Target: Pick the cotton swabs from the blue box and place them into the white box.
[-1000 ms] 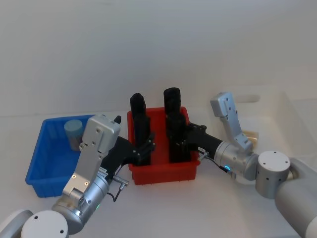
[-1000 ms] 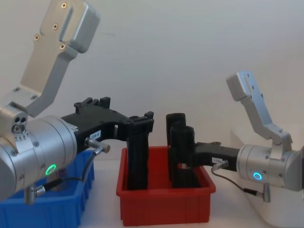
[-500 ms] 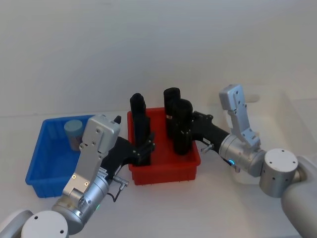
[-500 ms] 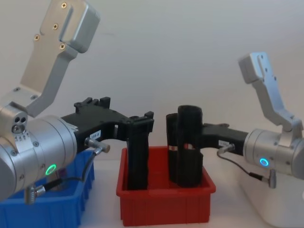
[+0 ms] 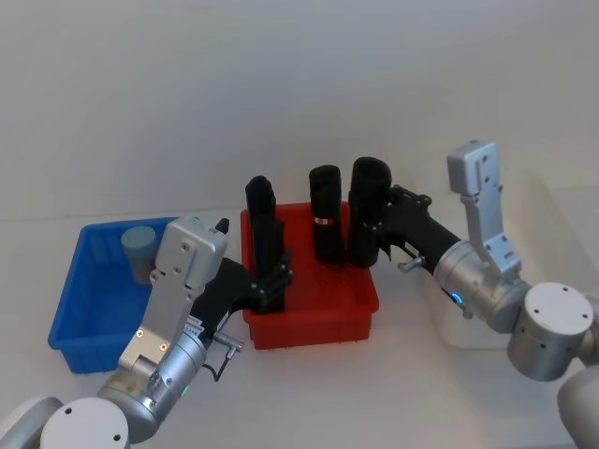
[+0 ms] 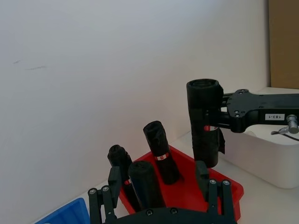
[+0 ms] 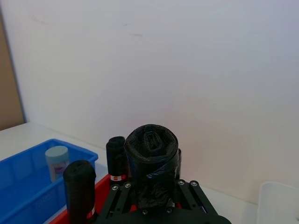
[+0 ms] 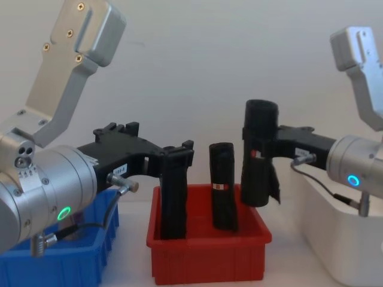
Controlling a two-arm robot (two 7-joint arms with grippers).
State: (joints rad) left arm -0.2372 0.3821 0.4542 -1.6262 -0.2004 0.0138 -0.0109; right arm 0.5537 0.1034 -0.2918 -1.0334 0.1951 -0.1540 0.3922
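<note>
One cotton swab tub (image 5: 140,251) with a pale lid stands in the far corner of the blue box (image 5: 80,299) at the left. The white box (image 5: 562,210) sits at the right, its near wall large in the chest view (image 8: 335,239). My right gripper (image 5: 374,223) is shut on a tall black roll (image 8: 258,155), held upright above the right end of the red bin (image 5: 309,327). My left gripper (image 6: 159,196) is open, its fingers straddling another black roll (image 6: 145,184) that stands in the red bin, with gaps on both sides.
A third black roll (image 8: 222,191) stands in the middle of the red bin (image 8: 209,257), and one more (image 6: 120,161) stands behind the straddled one. The red bin lies between the blue and white boxes. A plain wall closes the back.
My right gripper has lifted its black roll up out of the red bin and carried it to the right, toward the white box. The left arm has not moved.
</note>
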